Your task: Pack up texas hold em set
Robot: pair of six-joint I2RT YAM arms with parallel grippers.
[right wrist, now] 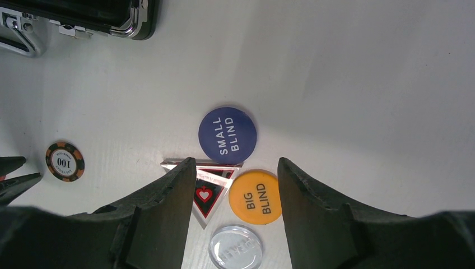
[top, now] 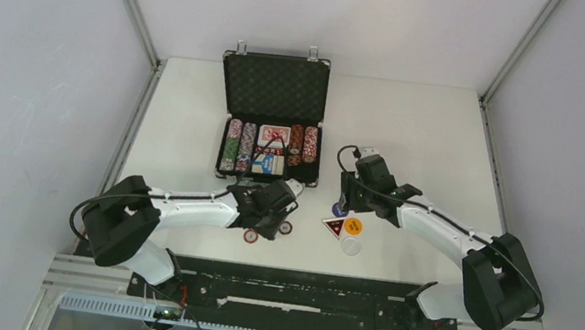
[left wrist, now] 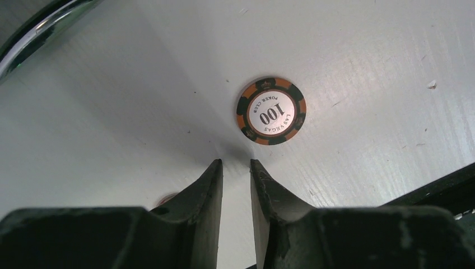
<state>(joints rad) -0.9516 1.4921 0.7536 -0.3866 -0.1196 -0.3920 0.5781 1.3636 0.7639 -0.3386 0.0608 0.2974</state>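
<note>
Found the small black silver-edged case (top: 274, 86) open at 12 o'clock on the white tabletop (top: 430, 132), lid upright, with rows of striped round poker chips (top: 231, 144), a red card deck (top: 274, 135) and a blue card deck (top: 270, 162) packed in its tray.

Saw the left tool (left wrist: 235, 162) low over the tabletop at 6 o'clock from the case, fingers (left wrist: 207, 196) set close with only a narrow slit between them and nothing gripped. Spotted a black-and-orange round chip marked 100 (left wrist: 271, 111) flat on the tabletop at 1 o'clock from those fingertips in the left wrist view, near but not touching. Glimpsed a sliver of a red-edged chip (left wrist: 167, 198) at 8 o'clock, mostly hidden behind the left finger.

Found the right tool (right wrist: 235, 162) spread wide, holding nothing, poised over the coloured dealer buttons (top: 353, 224). Noted the blue round SMALL BLIND button (right wrist: 227, 134) at 12 o'clock from its gap and the orange round BIG BLIND button (right wrist: 256, 197) at 6 o'clock between the fingers. Noted also a clear round button (right wrist: 236, 247) further toward 6 o'clock and a red-and-black triangular heart button (right wrist: 207, 196) at 7 o'clock, partly covered by the left finger. Picked out the 100 chip at 9 o'clock in the right wrist view, well apart from the right tool.
</note>
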